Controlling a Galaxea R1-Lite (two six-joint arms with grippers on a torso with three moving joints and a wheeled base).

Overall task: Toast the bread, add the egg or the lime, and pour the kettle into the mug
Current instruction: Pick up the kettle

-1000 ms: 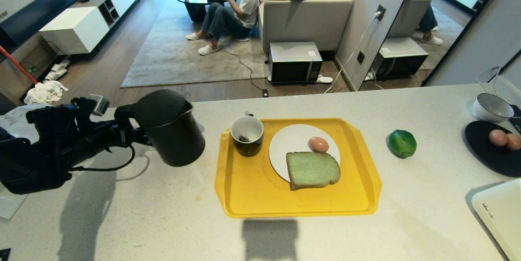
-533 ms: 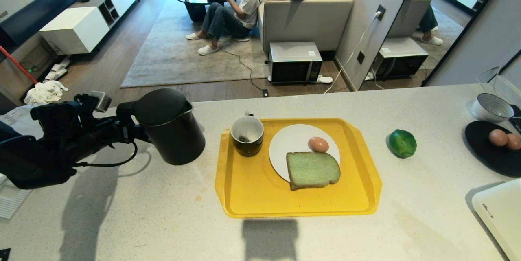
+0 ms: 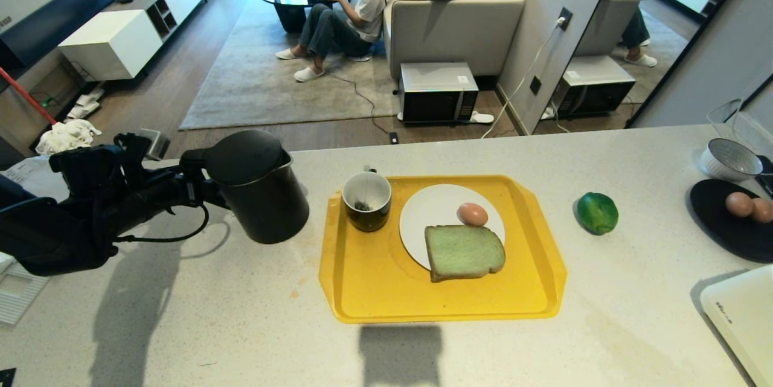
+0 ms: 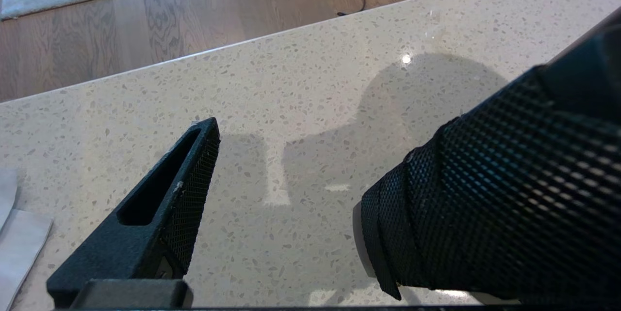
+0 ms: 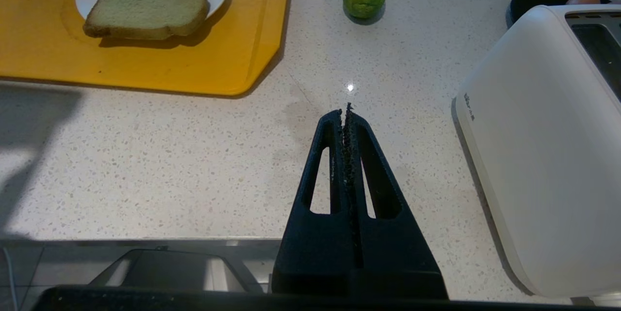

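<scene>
Counter clutter and the room beyond

Yellow tray (image 3: 374,278) mid-counter bearing a white plate (image 3: 432,209); white toaster (image 5: 538,155) at the right near corner; a person (image 3: 353,9) sits beyond.

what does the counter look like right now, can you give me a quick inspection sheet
surface: speckled pale counter, no spills seen
job's things: bread and egg on a white plate; mug beside it, both on the yellow tray; kettle left of the tray; lime right of it
clutter: two eggs on a black plate, bowl, white toaster
grippers: left gripper at the kettle's handle, jaws apart, hold not visible; right gripper beside the toaster, jaws shut
cables: loop on the left arm; cords across the floor
surroundings: seated person, sofa, microwave
</scene>
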